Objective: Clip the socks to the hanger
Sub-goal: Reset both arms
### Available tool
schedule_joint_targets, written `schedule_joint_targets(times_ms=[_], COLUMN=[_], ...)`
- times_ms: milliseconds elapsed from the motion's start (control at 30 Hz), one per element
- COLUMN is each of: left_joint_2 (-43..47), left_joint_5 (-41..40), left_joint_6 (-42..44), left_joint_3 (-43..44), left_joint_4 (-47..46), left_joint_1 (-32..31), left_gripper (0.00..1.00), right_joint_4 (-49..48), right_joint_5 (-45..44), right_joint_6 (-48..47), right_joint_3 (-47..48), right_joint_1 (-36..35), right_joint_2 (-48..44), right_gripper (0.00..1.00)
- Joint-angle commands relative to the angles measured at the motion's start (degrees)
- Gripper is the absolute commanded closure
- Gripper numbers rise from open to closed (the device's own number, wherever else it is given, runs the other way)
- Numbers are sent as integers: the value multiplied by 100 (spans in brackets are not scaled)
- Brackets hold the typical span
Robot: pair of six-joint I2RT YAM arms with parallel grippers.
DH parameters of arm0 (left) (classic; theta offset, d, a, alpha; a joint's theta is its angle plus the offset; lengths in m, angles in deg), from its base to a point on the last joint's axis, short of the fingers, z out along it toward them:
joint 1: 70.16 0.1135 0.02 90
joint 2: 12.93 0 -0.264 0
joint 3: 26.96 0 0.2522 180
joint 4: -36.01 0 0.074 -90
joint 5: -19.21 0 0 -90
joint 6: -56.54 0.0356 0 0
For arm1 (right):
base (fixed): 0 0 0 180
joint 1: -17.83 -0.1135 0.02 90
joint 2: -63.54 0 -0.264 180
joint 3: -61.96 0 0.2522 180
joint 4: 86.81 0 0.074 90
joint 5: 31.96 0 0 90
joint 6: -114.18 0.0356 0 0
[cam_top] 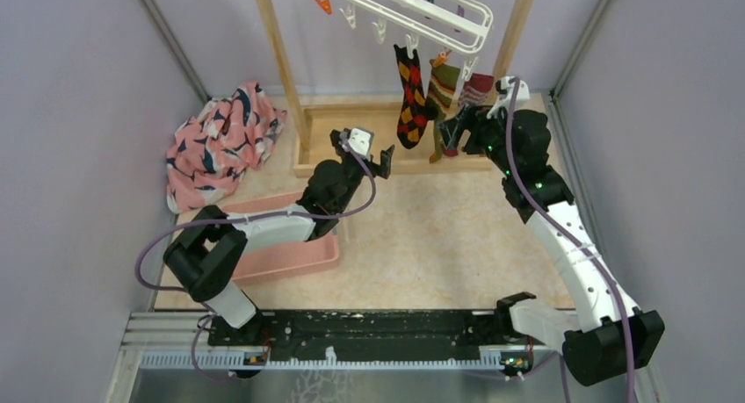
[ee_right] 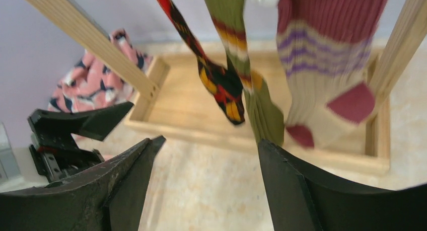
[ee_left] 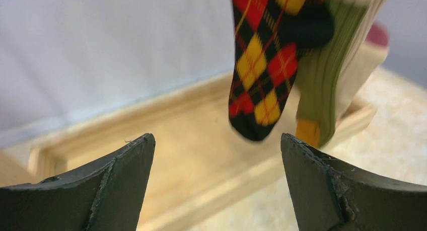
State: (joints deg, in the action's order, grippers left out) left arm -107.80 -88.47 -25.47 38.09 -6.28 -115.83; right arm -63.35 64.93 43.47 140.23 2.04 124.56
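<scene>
While the argyle sock (cam_top: 409, 96), the green striped sock (cam_top: 442, 89) and the beige sock (cam_top: 477, 87) hang side by side under the white hanger (cam_top: 413, 8) at the far edge of the table (cam_top: 439, 236), both grippers hold nothing. The left gripper (ee_left: 216, 140) has its jaws wide apart, well above the table near the argyle sock. The right gripper (ee_right: 209, 145) has its jaws apart too, near the beige sock.

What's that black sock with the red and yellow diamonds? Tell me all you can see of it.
The argyle sock is small and knitted, black with red and yellow diamonds. It hangs limp, toe end lowest, from a clip under the white hanger, above the wooden rack's base. The olive-green striped sock hangs close beside it; whether they touch is unclear.
</scene>
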Motion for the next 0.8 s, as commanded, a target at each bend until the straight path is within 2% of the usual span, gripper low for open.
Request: schedule_joint_targets(times_ms=[0, 233, 433, 600, 767], left_joint_2=[765, 1837, 2400, 2756, 3148], left_joint_5=[-817, -1424, -1207, -592, -623], left_joint_6=[-455, -1780, -3059, -3747, -4219], left_joint_3=[-491, -434, -348, -262, -520], left_joint_4=[957, 3555, 5205, 6308, 6899], left_joint_1=[-38, 4, 84, 85, 85], left_gripper=[2, 1, 2, 2, 2], right_joint_4=[179, -42, -63, -90, -345], right_joint_5=[313, 681, 955, 879, 884], right_joint_6=[130, 543, 499, 471, 607], right_joint_3=[-361, -1343, -2041, -2474, -2767], right_joint_1=[50, 49, 1, -55, -126], right_joint_2=[-240, -422, -513, -590, -446], right_gripper=[25, 25, 22, 21, 21])
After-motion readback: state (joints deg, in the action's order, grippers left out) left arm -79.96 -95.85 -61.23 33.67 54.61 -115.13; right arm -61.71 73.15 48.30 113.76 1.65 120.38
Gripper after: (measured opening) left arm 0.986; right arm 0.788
